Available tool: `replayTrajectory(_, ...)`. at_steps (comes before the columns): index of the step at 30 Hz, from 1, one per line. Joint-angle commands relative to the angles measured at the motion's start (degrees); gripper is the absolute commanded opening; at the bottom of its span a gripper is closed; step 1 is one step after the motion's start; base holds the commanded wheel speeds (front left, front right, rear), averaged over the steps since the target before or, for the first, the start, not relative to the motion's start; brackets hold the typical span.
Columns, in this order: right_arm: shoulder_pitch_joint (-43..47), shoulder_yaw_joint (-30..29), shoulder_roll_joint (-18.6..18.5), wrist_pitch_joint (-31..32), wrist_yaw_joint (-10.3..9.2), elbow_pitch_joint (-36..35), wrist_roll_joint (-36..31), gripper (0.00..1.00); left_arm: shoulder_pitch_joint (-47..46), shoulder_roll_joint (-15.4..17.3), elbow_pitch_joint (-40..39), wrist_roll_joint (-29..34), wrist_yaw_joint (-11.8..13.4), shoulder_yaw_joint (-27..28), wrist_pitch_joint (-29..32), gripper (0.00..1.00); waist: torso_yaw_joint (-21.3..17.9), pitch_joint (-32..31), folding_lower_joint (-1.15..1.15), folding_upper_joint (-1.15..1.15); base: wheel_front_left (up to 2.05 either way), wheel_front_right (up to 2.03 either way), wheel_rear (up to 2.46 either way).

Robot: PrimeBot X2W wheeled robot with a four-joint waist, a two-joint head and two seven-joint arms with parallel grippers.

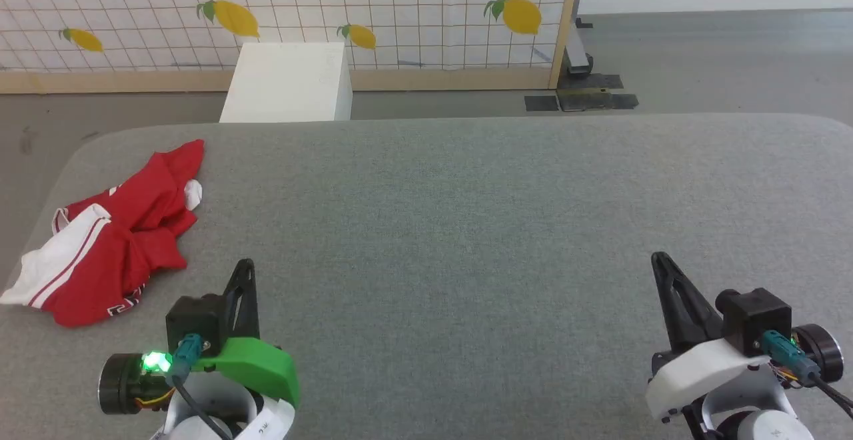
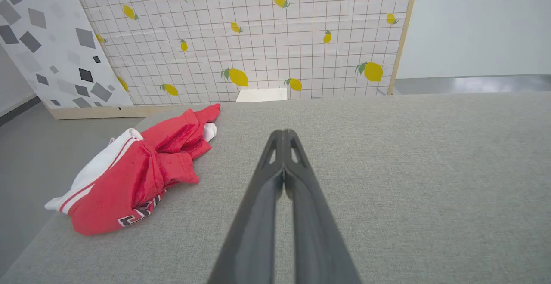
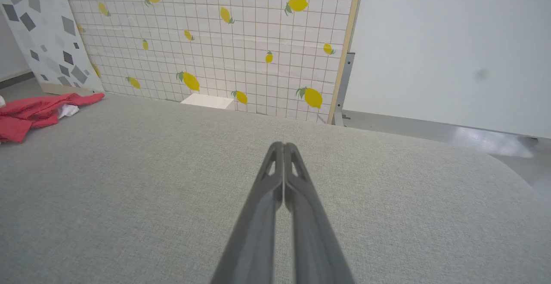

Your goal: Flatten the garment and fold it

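The garment [image 1: 126, 240] is a red T-shirt with white striped sleeves, crumpled in a heap near the table's far left edge. The left wrist view shows the garment [image 2: 137, 172] to the left of the fingers. In the right wrist view only a red corner of the garment [image 3: 34, 109] peeks in at the far left. My left gripper [image 1: 245, 267] hovers above the table just right of the heap, shut and holding nothing. My right gripper [image 1: 660, 260] hangs far to the right, also shut and empty.
The grey fabric-covered table [image 1: 466, 227] spans the whole scene. Behind it stands a white box [image 1: 288, 83] on the floor, before a lemon-patterned grid panel [image 1: 400, 13]. A dark metal stand base [image 1: 580, 97] sits at the panel's right end.
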Motion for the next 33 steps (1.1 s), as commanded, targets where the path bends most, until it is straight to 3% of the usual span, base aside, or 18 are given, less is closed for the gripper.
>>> replayTrajectory(1,-1.10,0.12,0.14,0.02,-0.08,-0.32,-0.38,0.00,0.78,-0.34,-0.14,0.57,-0.05,0.26,0.08,0.00,0.00,0.00,0.00,0.00,0.00,0.00,0.00)
replayTrajectory(33,-1.10,0.12,0.14,0.02,-0.08,-0.32,-0.38,0.00,0.78,-0.34,-0.14,0.57,-0.05,0.26,0.08,0.00,0.00,0.00,0.00,0.00,0.00,0.00,0.00)
